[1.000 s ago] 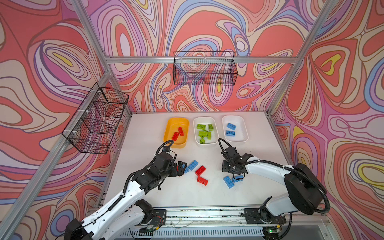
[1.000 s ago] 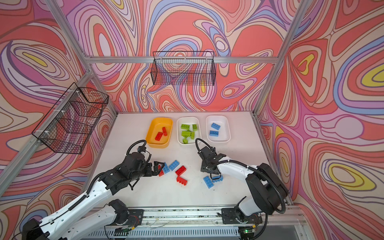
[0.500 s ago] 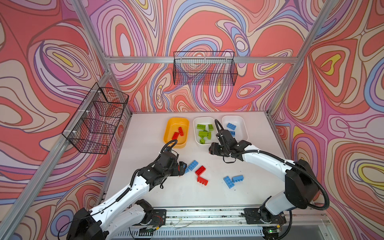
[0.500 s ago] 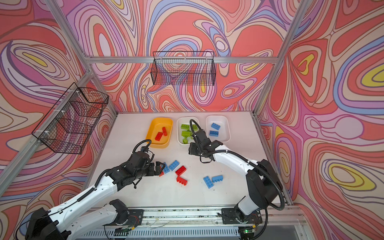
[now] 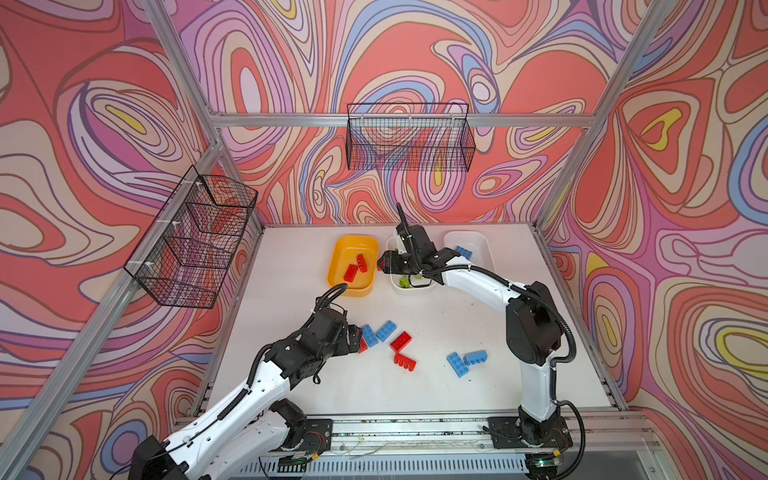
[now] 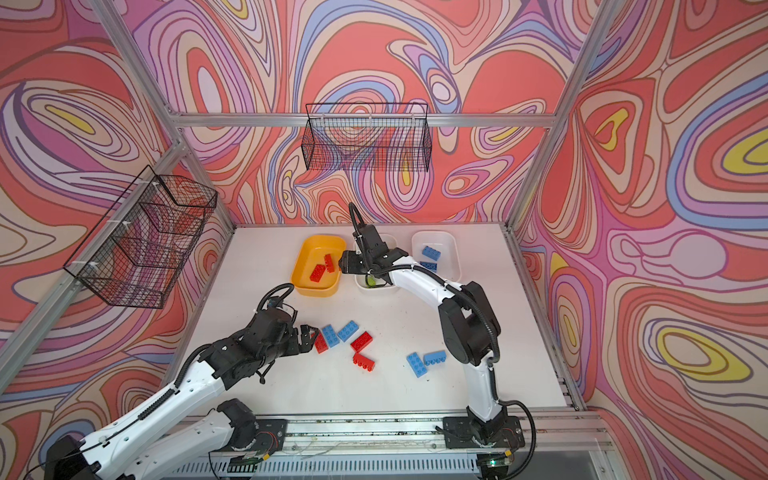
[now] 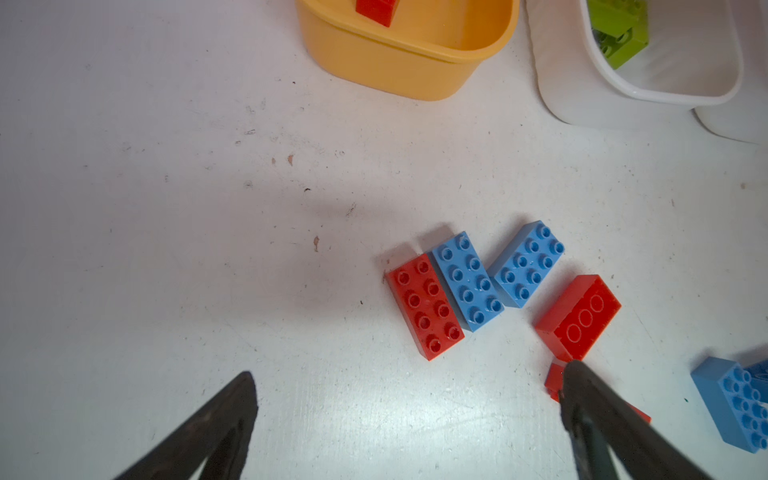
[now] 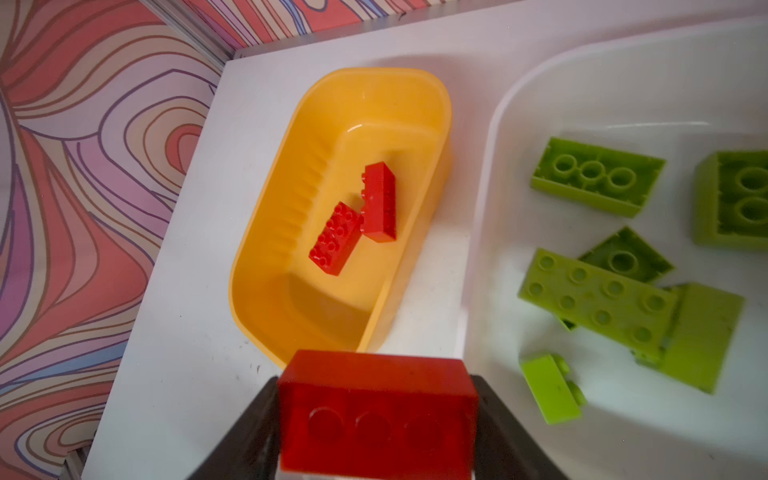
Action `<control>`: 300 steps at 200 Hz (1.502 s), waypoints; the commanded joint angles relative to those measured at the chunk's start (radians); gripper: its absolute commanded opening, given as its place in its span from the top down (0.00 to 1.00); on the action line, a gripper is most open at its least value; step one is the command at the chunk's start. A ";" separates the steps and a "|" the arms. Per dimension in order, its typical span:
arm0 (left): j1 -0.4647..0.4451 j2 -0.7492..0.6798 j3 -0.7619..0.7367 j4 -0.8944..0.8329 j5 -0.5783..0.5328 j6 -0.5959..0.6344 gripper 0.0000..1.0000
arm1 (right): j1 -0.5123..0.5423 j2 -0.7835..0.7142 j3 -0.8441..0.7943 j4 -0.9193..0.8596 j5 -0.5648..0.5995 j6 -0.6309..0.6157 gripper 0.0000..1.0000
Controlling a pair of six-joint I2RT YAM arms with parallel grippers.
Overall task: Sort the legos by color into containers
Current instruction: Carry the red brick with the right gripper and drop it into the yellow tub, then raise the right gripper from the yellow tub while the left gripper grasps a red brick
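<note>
A red brick [image 8: 376,395] is clamped by its short ends in the partly closed right gripper [image 8: 376,415], long axis spanning jaw to jaw and hollow underside shown in the right wrist view, above the gap between the yellow-orange tub [image 8: 282,232] and the white tub [image 8: 494,208] of green bricks [image 8: 598,303], while the left gripper [image 7: 411,370] is spread wide and empty.

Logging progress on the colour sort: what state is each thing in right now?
Right tool: shut on a red brick, raised off the table.
Left tool: open, empty, low over the table.
Yellow tub: holds two red bricks.
Middle white tub: holds green bricks only.
Outer white tub: holds blue bricks.
Loose bricks: three red, four blue, on the table.
</note>
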State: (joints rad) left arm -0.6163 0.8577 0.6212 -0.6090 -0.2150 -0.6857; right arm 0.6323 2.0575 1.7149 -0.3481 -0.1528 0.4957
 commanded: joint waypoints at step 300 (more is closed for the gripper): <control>-0.009 0.264 0.017 -0.034 0.058 -0.157 0.04 | 0.058 -0.366 -0.318 0.092 0.061 -0.072 0.02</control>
State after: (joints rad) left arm -0.6167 1.0889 0.6571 -0.6529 -0.1875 -0.7910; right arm 0.6895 1.8023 1.5234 -0.2623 -0.1703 0.4194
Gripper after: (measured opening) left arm 0.978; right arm 0.982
